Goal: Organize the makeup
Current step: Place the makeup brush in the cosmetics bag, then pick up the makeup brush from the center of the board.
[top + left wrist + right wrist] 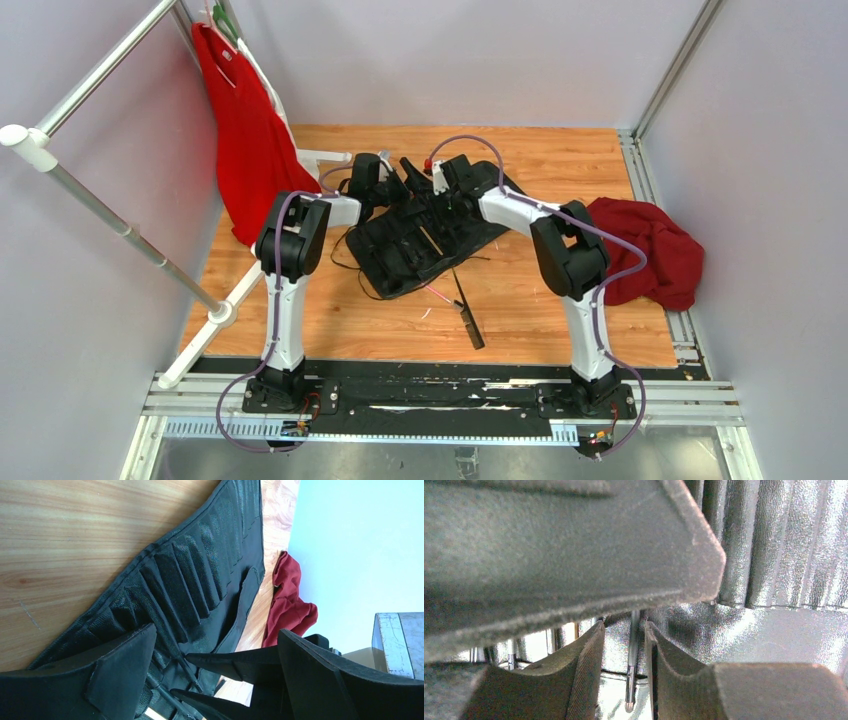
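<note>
The right fingers [569, 685] stand slightly apart around a thin, light, stiff, probably slippery makeup brush [632, 655] on the black roll [395, 255], midway between the desk [560, 310] side edges, best pinched mid-shaft, while the left fingers [120, 675] gape empty.

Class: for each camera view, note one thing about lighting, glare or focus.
Top view: evenly lit and sharp across the table. Left wrist view: the roll is crisp, the left fingers are dark with little detail, and the wall is washed pale blue. Right wrist view: glare turns the black roll silvery, and the right fingers loom large and soft.
</note>
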You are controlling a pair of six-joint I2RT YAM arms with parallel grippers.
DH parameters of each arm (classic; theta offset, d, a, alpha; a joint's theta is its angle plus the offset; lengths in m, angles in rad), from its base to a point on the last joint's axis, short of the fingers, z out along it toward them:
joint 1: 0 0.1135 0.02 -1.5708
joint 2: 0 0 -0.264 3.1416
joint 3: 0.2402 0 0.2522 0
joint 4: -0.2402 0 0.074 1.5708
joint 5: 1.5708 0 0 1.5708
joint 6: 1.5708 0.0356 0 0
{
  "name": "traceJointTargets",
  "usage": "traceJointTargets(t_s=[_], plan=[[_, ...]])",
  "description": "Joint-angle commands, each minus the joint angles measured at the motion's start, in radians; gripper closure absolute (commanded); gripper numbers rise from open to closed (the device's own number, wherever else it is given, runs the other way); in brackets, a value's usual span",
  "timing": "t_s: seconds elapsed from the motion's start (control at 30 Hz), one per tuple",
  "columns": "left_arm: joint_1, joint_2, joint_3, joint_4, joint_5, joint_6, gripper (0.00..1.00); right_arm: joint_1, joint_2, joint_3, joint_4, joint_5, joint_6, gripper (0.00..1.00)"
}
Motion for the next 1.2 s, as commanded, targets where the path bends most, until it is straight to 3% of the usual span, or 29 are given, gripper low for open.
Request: traceJointTargets(t_s=[0.0,0.37,0.63,1.17], plan=[[0.004,0.022,-0.026,-0.075,0.000,0.020,0.02,-0.030,-0.035,-0.065,0.010,0.042,0.016,0.63],[0.004,0.015,-0.029,-0.075,-0.003,0.019,0.02,-0.078,-0.168,-0.158,0.022,0.060,0.012,0.63],[0.004,0.015,-0.032,-0.076,-0.005,0.019,0.02,-0.067,-0.379,-0.247,-0.024,0.030,0.027,0.62],[0.004,0.013,-0.032,-0.075,-0.008,0.018,0.02,0.204,-0.660,-0.543,-0.129,0.080,0.048,0.62]])
